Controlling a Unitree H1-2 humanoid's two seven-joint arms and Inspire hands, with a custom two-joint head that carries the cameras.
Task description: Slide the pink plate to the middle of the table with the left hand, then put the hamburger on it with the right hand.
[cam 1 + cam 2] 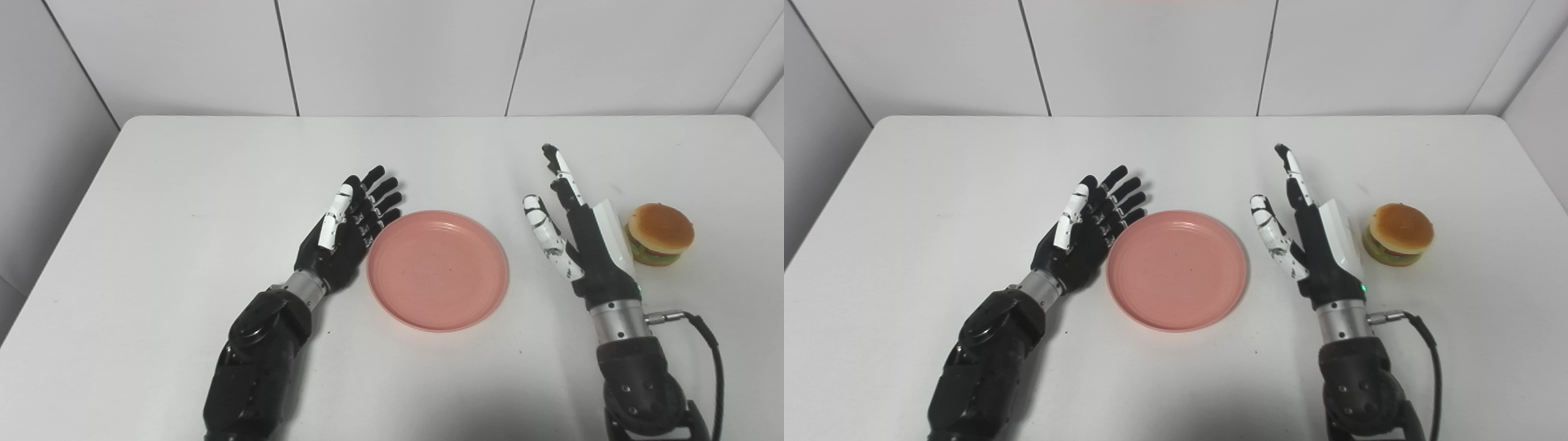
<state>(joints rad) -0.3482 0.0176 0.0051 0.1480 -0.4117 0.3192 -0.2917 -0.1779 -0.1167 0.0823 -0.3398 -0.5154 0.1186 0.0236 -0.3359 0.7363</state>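
The pink plate (438, 269) lies flat and empty near the middle of the white table (184, 184). My left hand (349, 229) is open, fingers spread, resting just left of the plate's rim; its fingertips (392, 214) are close to the rim. The hamburger (660, 234) stands upright on the table at the right. My right hand (572, 226) is open, fingers pointing away, between the plate and the hamburger, holding nothing. The hand stands just left of the hamburger, apart from it.
A black cable (710, 343) runs from my right wrist toward the table's near right edge. White wall panels (398, 55) stand behind the table's far edge.
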